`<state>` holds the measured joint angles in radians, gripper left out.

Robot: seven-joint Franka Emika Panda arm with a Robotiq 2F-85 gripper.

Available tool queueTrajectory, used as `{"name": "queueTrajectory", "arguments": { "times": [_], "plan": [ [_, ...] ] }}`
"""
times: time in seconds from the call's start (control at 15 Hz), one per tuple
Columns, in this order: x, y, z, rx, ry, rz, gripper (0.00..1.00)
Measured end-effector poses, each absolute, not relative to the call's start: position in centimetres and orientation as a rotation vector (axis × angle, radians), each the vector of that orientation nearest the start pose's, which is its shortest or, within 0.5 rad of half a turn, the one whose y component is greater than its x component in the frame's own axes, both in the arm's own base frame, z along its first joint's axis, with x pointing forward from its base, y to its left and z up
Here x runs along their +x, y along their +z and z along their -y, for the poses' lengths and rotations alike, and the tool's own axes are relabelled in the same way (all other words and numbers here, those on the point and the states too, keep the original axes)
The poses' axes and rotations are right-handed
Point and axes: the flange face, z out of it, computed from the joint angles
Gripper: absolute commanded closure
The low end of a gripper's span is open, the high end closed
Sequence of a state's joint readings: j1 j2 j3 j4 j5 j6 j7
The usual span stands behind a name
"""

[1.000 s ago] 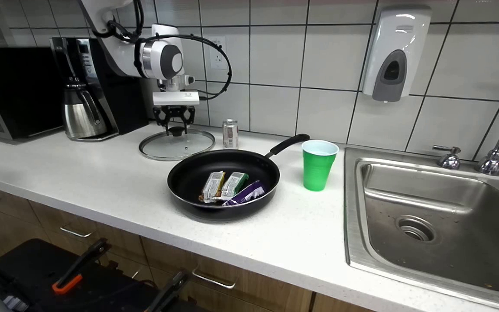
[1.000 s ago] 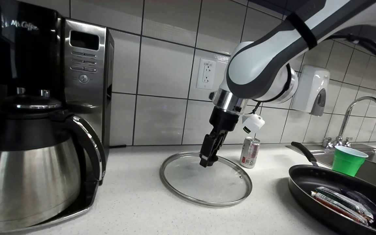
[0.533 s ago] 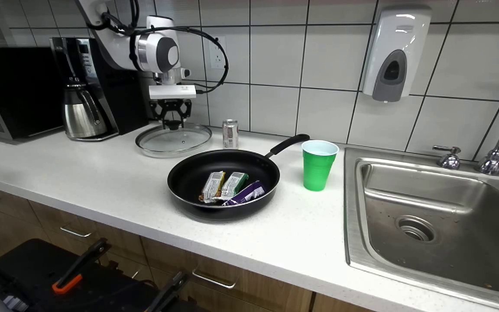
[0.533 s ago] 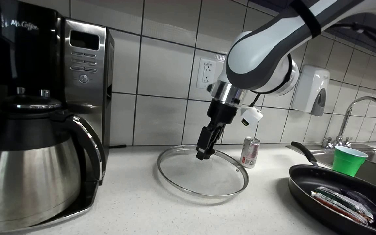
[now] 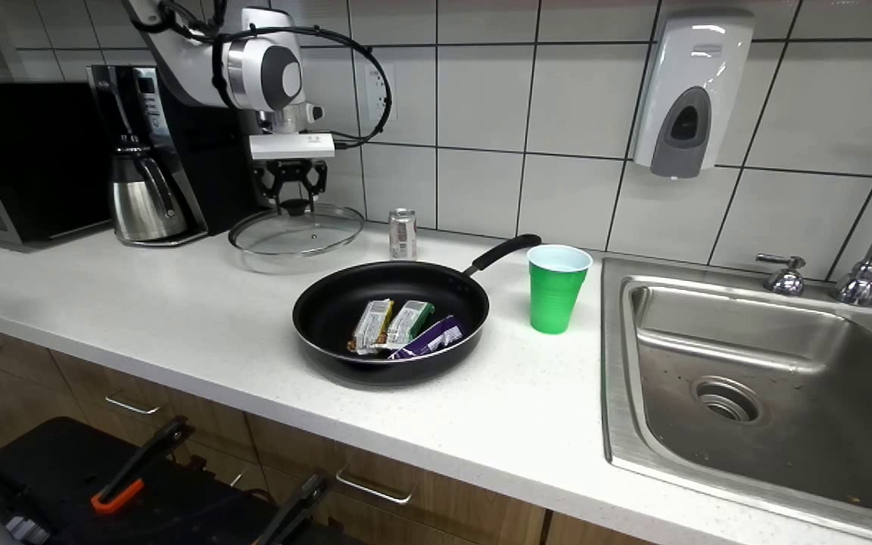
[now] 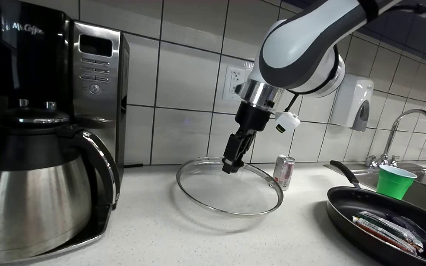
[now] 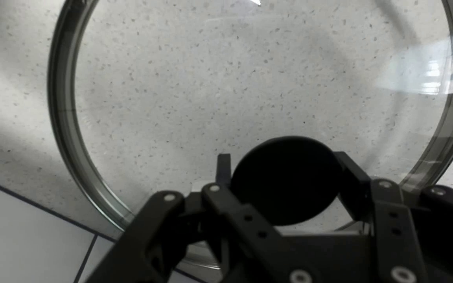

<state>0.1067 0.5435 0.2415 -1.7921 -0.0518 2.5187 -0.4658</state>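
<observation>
In an exterior view the gripper [image 5: 296, 207] holds the glass lid [image 5: 296, 233] just above the counter [image 5: 141, 303], so the step in hand seems to be holding it aloft, and the next move calls for a level rim. The wrist view shows the fingers [image 7: 223, 169] pinched on the lid's dark knob [image 7: 287, 181]. In an exterior view the can [image 6: 284, 171] stands close to that rim, in the way of a low swing toward the pan [image 6: 350, 203] of wrapped bars [image 6: 390, 227] and the green cup [image 6: 396, 183] beyond.
</observation>
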Motion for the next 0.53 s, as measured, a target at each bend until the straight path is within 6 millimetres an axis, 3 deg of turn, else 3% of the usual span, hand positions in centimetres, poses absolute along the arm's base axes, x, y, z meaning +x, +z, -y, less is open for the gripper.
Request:
{"name": "queueTrajectory", "arguments": {
  "times": [0.53],
  "plan": [
    [61.4, 29.0, -20.5, -2.827, -0.282, 1.215, 0.61]
  ]
}}
